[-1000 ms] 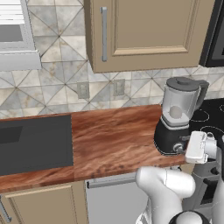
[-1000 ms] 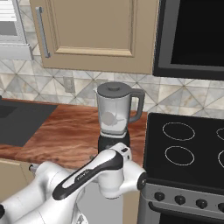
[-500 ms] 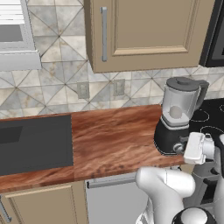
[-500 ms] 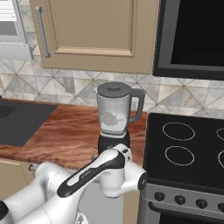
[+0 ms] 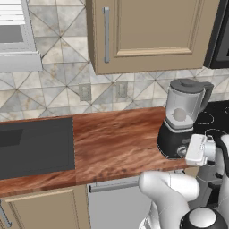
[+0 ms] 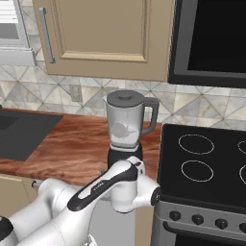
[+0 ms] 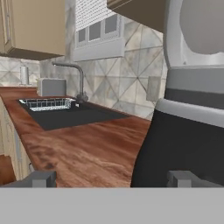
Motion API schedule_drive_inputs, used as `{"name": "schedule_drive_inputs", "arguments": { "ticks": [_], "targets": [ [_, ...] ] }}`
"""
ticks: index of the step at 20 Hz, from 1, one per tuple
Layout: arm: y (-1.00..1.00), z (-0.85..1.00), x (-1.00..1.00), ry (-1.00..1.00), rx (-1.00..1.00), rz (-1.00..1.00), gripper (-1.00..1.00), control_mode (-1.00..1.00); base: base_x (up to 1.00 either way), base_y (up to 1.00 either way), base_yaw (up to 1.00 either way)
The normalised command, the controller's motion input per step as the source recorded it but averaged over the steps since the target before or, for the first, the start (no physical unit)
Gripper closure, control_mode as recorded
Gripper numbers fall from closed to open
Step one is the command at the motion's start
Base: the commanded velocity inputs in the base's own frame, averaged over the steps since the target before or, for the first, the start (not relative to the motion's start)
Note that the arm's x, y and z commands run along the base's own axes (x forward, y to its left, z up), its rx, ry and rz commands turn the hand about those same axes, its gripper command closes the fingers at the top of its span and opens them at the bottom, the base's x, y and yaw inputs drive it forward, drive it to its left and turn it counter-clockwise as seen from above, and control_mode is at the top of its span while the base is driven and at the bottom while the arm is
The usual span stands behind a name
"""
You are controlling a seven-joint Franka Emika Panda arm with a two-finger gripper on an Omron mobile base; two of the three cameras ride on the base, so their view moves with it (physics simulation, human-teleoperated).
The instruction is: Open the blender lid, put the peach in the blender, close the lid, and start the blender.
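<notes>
The blender (image 5: 182,120) stands on the wooden table (image 5: 116,138), near its right end and just beside the stove (image 6: 211,163). The blender lid (image 6: 125,96) sits closed on the jar, and the peach (image 5: 180,115) shows pale through the clear wall, so it is already inside. I judge that only the last step is left: to start the blender.

In the hand view the pincer (image 7: 111,179) is low at the black base, with its fingertips (image 7: 41,178) spread apart and holding nothing. One tip stands in front of the base, the other over the bare table. The front knob (image 5: 181,152) is partly hidden behind the white hand in the left base view.

To do this step well, the pincer should come straight to the knob and sit centred on it, not on the smooth side of the base, where it would slip. The push or turn should be gentle, because the jar is tall and a hard side push could shift the blender on the table.

Compared with one second ago, the hand has moved a little closer to the blender base. The blender, lid and peach have kept their places.
</notes>
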Motion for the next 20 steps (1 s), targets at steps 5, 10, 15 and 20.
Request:
{"name": "schedule_drive_inputs", "arguments": {
  "ticks": [5,10,15,20],
  "targets": [
    [0.00,-0.09,0.08,0.00,0.00,0.00,-1.00,-1.00,0.00,0.00,0.00],
    [-0.09,-0.19,0.01,0.00,0.00,0.00,-1.00,-1.00,0.00,0.00,0.00],
    [-0.07,-0.14,0.03,0.00,0.00,0.00,-1.00,-1.00,0.00,0.00,0.00],
    [-0.02,-0.01,0.09,0.00,0.00,0.00,-1.00,-1.00,0.00,0.00,0.00]
  ]
}}
